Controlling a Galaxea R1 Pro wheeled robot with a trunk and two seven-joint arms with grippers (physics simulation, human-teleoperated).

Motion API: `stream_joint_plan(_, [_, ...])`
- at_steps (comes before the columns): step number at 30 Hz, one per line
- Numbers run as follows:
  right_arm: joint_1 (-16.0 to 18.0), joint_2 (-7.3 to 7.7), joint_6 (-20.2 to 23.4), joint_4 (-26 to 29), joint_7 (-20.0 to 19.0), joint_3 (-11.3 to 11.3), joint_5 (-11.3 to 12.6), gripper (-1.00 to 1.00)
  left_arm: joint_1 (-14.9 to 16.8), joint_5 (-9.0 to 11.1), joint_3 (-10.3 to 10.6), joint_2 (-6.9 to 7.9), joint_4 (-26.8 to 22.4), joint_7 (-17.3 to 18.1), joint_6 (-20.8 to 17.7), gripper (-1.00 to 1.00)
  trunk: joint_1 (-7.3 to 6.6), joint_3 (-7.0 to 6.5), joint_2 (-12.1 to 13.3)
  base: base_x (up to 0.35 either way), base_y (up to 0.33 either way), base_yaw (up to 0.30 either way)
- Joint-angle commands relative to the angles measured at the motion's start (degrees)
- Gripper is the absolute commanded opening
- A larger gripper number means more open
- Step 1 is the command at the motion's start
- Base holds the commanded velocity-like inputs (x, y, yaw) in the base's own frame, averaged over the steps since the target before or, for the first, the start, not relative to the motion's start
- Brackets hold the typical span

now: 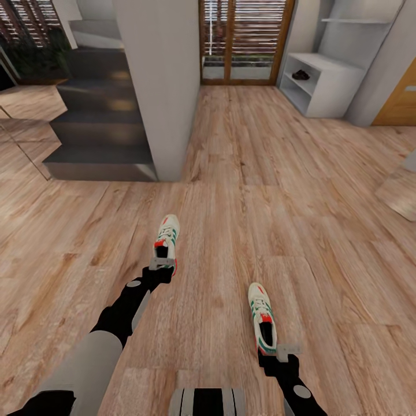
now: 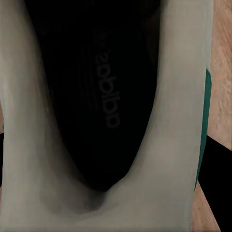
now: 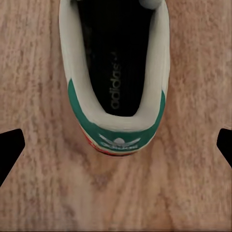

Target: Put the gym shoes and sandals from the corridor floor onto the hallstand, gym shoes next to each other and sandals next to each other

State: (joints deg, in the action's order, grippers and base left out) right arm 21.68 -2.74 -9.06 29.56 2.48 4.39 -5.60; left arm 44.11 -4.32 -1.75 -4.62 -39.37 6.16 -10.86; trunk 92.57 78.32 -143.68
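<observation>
- The right gym shoe is on the corridor floor (image 1: 231, 173), the left one is at my left gripper, held or not I can't tell, so from where I stand the job looks like it's barely begun for them.
- The left gym shoe (image 1: 167, 234) has its toe pointing away from the robot, and the left gripper (image 1: 162, 264) sits right at its heel.
- In the left wrist view the camera looks straight down into that shoe's dark opening (image 2: 96, 96), really close. The fingers themselves I can't make out clearly, just dark shapes at the frame edges, so I can't tell if they're clamped on the heel or just around it.
- The right gym shoe (image 1: 262, 316) is off to the robot's right, well apart from the other one, toe also pointing away.
- The right gripper (image 1: 287, 349) hovers just behind its heel. In the right wrist view the two black fingertips (image 3: 10, 150) stand wide, one either side of the frame, with the shoe's green heel (image 3: 118, 135) between them and nothing held.
- The hallstand (image 1: 323, 81) is way down the corridor by the slatted door (image 1: 245, 37), far from the robot.
- There's something small and dark on its lower shelf (image 1: 300, 74). Might be a sandal, but it's too tiny to say.
- My guess at what's left: grab the right shoe, and the left if it isn't held yet, carry them over, set them side by side. I can't judge the sandals from here.
</observation>
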Motion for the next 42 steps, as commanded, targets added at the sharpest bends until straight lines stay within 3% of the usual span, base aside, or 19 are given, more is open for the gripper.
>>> stream_joint_plan(1, [0.0,-0.07,-0.2,0.0,0.0,0.4,-0.6,1.00,0.0,-0.4,-0.2,-0.04,-0.1,0.3,-0.3,-1.00,0.01,0.36,0.0,0.000,0.000,0.000])
stream_joint_plan(22, [0.0,-0.07,-0.2,0.2,0.0,0.5,-0.6,1.00,0.0,-0.4,-0.2,0.04,-0.1,0.3,-0.4,-1.00,0.55,6.82,-0.3,0.000,0.000,0.000])
stream_joint_plan(42, [0.0,0.00,-0.3,0.4,0.0,0.6,-0.6,1.00,-1.3,-0.4,-0.3,0.22,-0.7,0.3,-0.3,-1.00,0.55,6.96,-0.3,0.051,0.000,0.000])
